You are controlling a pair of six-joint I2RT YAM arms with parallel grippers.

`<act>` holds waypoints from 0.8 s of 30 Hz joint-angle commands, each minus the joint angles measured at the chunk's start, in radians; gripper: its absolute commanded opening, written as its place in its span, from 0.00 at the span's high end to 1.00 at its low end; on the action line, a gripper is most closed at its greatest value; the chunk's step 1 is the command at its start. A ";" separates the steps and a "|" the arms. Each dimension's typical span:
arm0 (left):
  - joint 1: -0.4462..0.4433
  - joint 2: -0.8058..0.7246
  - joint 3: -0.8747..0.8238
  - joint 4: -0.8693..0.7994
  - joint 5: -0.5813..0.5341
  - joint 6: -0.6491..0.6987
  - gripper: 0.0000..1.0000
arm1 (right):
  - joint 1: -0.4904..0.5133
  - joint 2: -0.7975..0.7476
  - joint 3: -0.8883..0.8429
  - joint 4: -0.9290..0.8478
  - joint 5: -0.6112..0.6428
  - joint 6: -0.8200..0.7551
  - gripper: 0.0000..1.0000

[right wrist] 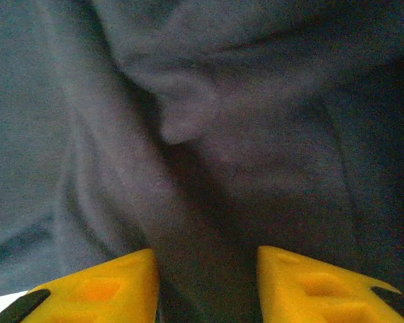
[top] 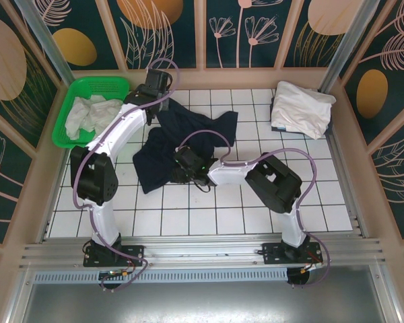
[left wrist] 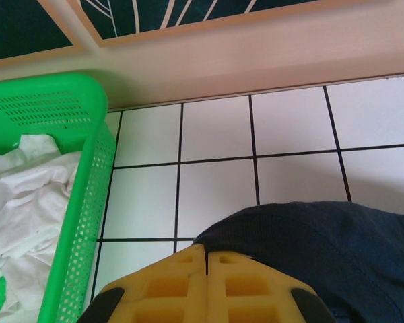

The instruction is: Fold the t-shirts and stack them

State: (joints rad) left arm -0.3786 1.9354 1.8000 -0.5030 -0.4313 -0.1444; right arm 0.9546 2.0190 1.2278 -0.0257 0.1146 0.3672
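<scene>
Right wrist, navy t-shirt (right wrist: pixel 209 134) between right gripper (right wrist: pixel 207 286) fingers (parted)

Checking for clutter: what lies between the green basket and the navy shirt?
Bare white tiles separate the green basket from the navy shirt, as the left wrist view shows.

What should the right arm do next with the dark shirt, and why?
Probably close the right gripper on the navy t-shirt. Its jaws stand apart with a fold of cloth between them, and the left gripper sits shut at the shirt's far edge, so the crumpled shirt could then be spread.
</scene>
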 commanded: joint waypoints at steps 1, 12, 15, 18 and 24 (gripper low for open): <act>0.009 -0.035 0.088 -0.028 -0.035 -0.009 1.00 | -0.032 0.001 -0.015 -0.103 0.088 -0.026 0.78; 0.008 -0.109 0.202 -0.113 0.179 -0.089 1.00 | -0.401 -0.374 -0.193 -0.194 0.133 -0.111 1.00; 0.009 -0.146 0.177 -0.109 0.222 -0.124 1.00 | -0.511 -0.469 -0.120 -0.234 0.141 -0.158 1.00; 0.009 -0.212 0.077 -0.079 0.196 -0.150 1.00 | -0.550 -0.547 -0.021 -0.276 0.185 -0.196 1.00; 0.010 -0.406 -0.355 0.115 0.092 -0.205 1.00 | -0.453 -0.731 -0.086 -0.184 0.009 -0.191 1.00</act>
State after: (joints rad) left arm -0.3775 1.5715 1.5692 -0.4942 -0.2710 -0.2974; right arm 0.4335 1.3567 1.1885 -0.2413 0.2131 0.1890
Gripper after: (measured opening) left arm 0.054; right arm 0.054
